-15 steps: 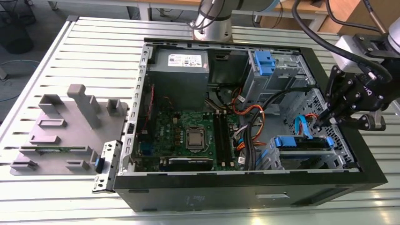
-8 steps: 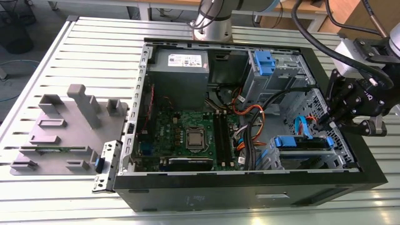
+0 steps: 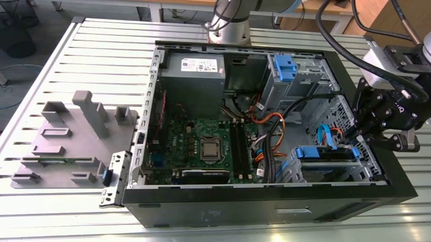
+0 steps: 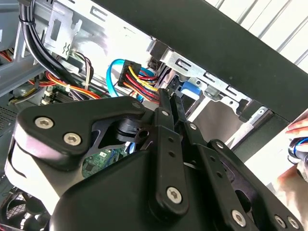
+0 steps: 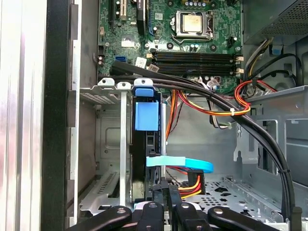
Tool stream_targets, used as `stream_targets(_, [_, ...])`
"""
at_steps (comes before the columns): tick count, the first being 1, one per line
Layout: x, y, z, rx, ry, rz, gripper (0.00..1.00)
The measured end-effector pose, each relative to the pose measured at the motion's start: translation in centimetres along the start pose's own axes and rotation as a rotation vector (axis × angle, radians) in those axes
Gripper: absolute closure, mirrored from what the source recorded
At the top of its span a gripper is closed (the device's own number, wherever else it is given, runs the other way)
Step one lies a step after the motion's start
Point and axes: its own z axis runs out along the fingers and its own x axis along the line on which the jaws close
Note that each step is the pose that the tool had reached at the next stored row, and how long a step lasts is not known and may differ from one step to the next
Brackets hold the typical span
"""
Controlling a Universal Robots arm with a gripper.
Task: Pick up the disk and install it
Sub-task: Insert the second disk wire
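— Hanging over the open computer case, where is the tool exactly?
— At the case's corner on the exterior view's right, fingers clenched together, tips at the rear of the disk.
— And the disk?
— On edge in the grey drive cage, blue bracket showing, beside the blue data cable and the motherboard, all on the slatted bench

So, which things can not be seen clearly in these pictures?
- Disk: in the first wrist view it stands edge-on in its bay; its label is hidden.
- End effector: in the second wrist view its own body covers the fingertips' contact.
- Hand: cut off by the picture's edge.
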Motion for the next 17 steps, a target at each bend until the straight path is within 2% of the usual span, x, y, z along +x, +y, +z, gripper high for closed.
stream_targets(17, [0.78, 0.01, -0.02, 0.0, 0.0001, 0.0, 0.84])
